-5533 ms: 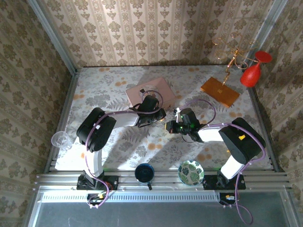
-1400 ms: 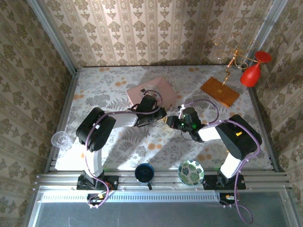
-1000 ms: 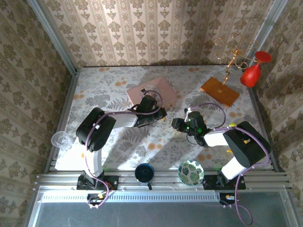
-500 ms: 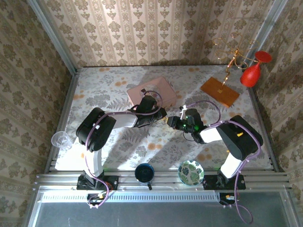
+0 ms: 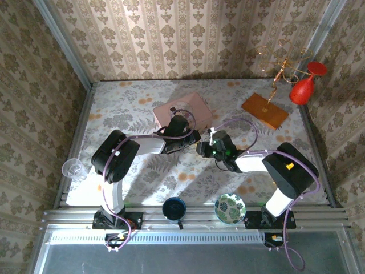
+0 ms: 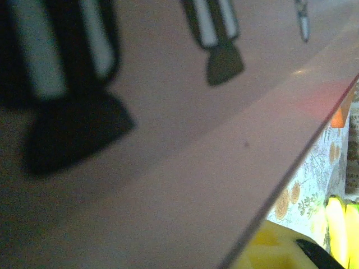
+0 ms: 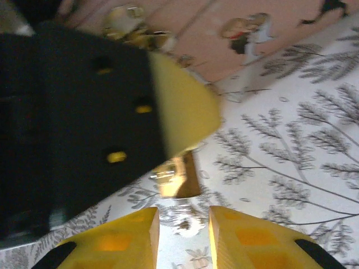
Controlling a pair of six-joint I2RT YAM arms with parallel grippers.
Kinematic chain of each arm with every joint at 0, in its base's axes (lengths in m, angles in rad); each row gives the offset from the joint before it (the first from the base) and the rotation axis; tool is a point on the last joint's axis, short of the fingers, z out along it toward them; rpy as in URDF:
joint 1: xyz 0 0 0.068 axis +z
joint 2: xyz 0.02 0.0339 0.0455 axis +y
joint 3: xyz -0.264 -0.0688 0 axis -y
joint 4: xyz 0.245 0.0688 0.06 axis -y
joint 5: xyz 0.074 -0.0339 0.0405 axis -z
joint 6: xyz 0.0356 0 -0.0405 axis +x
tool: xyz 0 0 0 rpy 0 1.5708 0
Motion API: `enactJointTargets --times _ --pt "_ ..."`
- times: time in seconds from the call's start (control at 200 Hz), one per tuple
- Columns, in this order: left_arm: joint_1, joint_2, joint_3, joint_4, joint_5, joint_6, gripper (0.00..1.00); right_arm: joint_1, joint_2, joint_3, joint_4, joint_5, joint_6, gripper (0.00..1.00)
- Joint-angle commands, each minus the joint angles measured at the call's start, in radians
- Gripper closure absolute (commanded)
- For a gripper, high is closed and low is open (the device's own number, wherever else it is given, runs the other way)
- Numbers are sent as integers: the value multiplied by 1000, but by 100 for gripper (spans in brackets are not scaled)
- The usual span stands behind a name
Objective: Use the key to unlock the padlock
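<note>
A: Biggest first, go.
B: Floral table (image 5: 114, 114). Top view, clock from its middle: pink box (image 5: 197, 105) at 12, wooden board (image 5: 264, 110) at 2 with a gold wire stand (image 5: 279, 71) on its far end, red vase (image 5: 302, 85) further out at 2.

A: Near edge?
B: Patterned bowl (image 5: 230, 208) at 5, dark cup (image 5: 173, 208) at 6, clear cup (image 5: 71, 168) at 9 by the left rim.

A: Arms?
B: Both reach to the middle. The left gripper (image 5: 194, 137) sits at the box's 6 o'clock edge. The right gripper (image 5: 201, 149) is at its 4, tips just beside each other.

A: Padlock?
B: Right wrist view. The brass padlock (image 7: 178, 176) is at 12 of the right's yellow fingertips (image 7: 120, 241), close to them, directly under the tip of the left's yellow finger (image 7: 182, 109). It looks to be touching that tip. Box face behind it at 12 to 1.

A: Claws?
B: Right: pads a narrow gap apart, small silvery bit (image 7: 182, 225) in the gap, possibly the key, too blurred to call. Pinched or loose, cannot tell. Left: one finger in sight above the padlock, so gripping or not, cannot tell.
</note>
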Motion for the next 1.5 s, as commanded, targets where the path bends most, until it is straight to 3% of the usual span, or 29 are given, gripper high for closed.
enactJointTargets --times 0.0,0.33,0.52,0.635,0.74,0.895,0.98,1.11,1.496 --pt "-10 -26 -1 -15 101 -48 100 50 -57 50 -194 230 -91 70" --pt "-10 -33 3 -35 99 -49 100 154 -76 146 -414 466 -205 70" --pt "-10 -33 3 -38 98 -53 100 196 -59 206 -487 513 -241 62" --pt "-9 -31 0 -42 98 -51 100 188 -75 204 -485 504 -208 65" --pt "-9 -31 -7 -41 101 -49 100 152 -113 184 -461 415 -174 66" --pt "-7 -31 -15 -29 101 -57 100 46 -152 119 -346 169 -108 65" --pt "-8 -27 -12 -18 107 -66 100 3 -149 77 -260 62 -74 59" --pt "-8 -20 -10 2 119 -79 100 -19 -120 53 -196 4 -56 49" --pt "0 -14 -32 58 140 -112 97 -81 26 59 -27 -147 -14 51"
